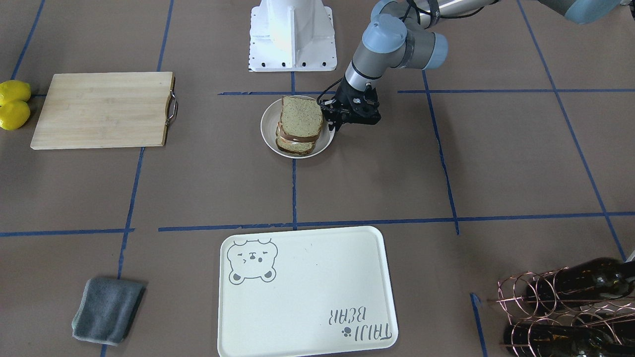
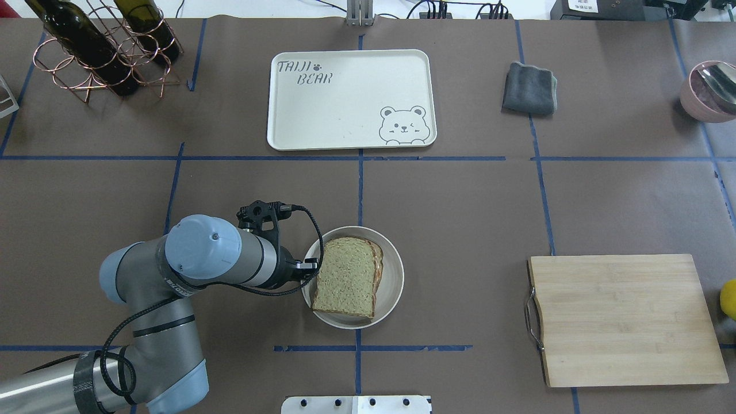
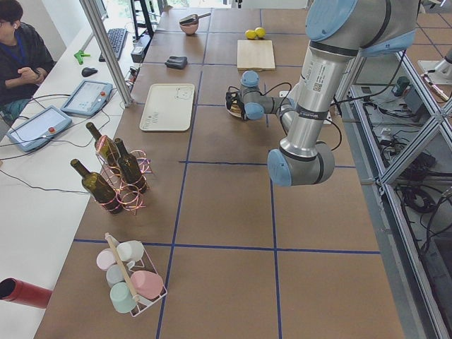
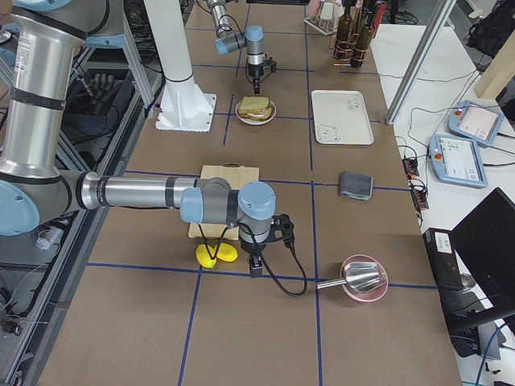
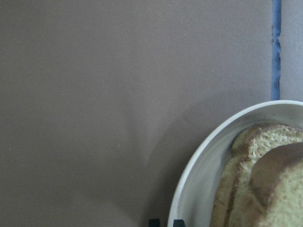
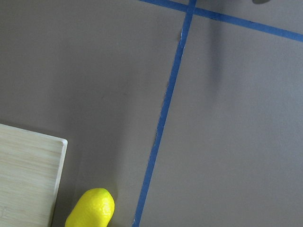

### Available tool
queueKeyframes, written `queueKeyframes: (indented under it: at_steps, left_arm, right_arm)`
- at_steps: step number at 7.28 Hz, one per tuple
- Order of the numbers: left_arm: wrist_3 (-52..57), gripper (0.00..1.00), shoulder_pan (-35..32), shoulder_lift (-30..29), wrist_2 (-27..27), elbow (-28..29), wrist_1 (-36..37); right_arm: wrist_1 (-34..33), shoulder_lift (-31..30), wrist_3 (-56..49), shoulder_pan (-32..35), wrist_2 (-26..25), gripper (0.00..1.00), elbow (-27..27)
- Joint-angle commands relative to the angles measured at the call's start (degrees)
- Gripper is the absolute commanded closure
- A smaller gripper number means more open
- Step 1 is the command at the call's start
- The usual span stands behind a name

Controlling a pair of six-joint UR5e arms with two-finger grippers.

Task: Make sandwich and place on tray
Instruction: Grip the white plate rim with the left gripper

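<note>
The sandwich, stacked tan speckled bread slices with brown crusts, lies on a small round white plate near the robot's base. It also shows in the overhead view. The egg is hidden. My left gripper is at the plate's edge; in the left wrist view its tips stand close together astride the plate's rim. The cream tray with the bear drawing is bare at the far side. My right gripper hangs low near the lemons; I cannot tell its state.
A wooden cutting board lies on the robot's right, with two lemons beyond it. A grey cloth lies beside the tray. A copper rack with wine bottles stands far left. A pink bowl is far right.
</note>
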Motion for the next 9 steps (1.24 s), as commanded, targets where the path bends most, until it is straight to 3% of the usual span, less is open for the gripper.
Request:
queueKeyframes:
  at_steps: [1, 2, 7, 9]
  left_arm:
    - [0.03, 0.88, 0.0, -0.07, 0.0, -0.03, 0.02]
    - [0.03, 1.0, 0.0, -0.07, -0.09, -0.29, 0.02]
    - [3.99, 1.0, -2.62, -0.07, -0.7, -3.89, -0.16]
    - [4.25, 1.0, -7.79, 0.19, -7.18, -3.55, -5.31]
  right_arm:
    - [0.0, 0.06, 0.0, 0.0, 0.08, 0.0, -0.03]
    - [0.0, 0.06, 0.0, 0.0, 0.09, 0.0, -0.12]
    - [0.18, 1.73, 0.0, 0.0, 0.17, 0.0, -2.75]
    - [0.18, 1.73, -0.09, 0.0, 0.17, 0.0, -2.75]
